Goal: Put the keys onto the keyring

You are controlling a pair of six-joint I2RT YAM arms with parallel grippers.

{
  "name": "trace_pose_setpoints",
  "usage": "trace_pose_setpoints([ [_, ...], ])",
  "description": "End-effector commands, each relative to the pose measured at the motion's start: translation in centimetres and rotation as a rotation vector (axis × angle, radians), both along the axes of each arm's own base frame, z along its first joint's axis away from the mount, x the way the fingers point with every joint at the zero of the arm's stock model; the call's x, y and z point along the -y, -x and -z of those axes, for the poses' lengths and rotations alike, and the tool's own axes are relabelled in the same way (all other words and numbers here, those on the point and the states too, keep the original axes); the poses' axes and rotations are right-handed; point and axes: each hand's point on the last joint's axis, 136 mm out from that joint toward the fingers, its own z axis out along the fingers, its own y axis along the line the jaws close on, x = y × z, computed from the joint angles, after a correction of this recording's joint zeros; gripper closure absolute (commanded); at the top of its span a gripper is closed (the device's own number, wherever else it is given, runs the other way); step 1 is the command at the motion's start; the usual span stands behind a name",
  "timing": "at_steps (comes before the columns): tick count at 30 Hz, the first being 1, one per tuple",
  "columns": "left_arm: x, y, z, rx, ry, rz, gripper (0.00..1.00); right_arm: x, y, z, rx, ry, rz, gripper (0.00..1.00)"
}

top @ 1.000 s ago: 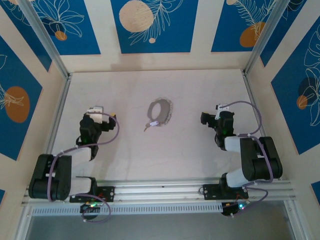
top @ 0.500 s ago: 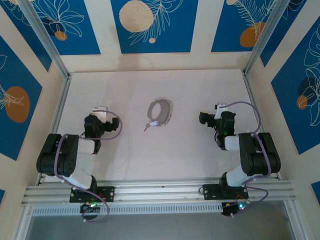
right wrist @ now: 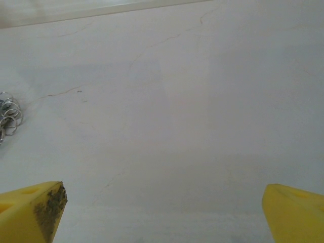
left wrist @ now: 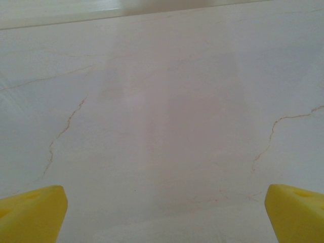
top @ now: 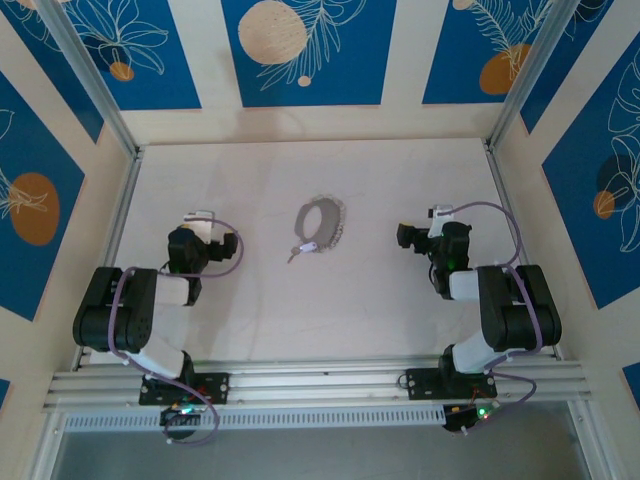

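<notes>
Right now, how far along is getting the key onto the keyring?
Done: nothing visibly. The small lilac-headed key lies at the near edge of the large grey loop-fringed metal keyring; whether it is threaded, I cannot tell. In hand: nothing; left gripper and right gripper are open, empty. Left: grasping and threading.

I see the keyring (top: 321,225) as a dull grey hoop fringed with shiny silver loops (right wrist: 7,119). At its near edge, the key (top: 306,248) has a pale lilac head. Under the keyring, the table (top: 400,310) is off-white with thin brownish veins. Beyond the keyring, the cream walls (top: 308,50) carry deep blue panels with white line-drawn leaves and peach and orange discs. Either side of the keyring, my 2 arms (top: 120,320) are black and white with purple cables (top: 237,256). The left gripper (left wrist: 164,207) has plain yellow fingers (left wrist: 33,215). The right gripper (right wrist: 163,202) has yellow fingers (right wrist: 293,212) too, 1 smudged with dark grey speckles.
</notes>
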Motion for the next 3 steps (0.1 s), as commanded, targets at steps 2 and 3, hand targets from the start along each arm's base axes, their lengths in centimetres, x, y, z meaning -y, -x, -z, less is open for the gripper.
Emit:
trace_pose_setpoints([
  [2,-0.27,-0.61,-0.43,0.010,0.007,0.004,0.00,-0.45,-0.59,-1.05,0.037,0.007,-0.041,0.01],
  [3,-0.34,-0.55,-0.49,0.013,0.006,0.001,0.00,-0.49,-0.58,-1.12,0.041,0.007,-0.043,0.01],
])
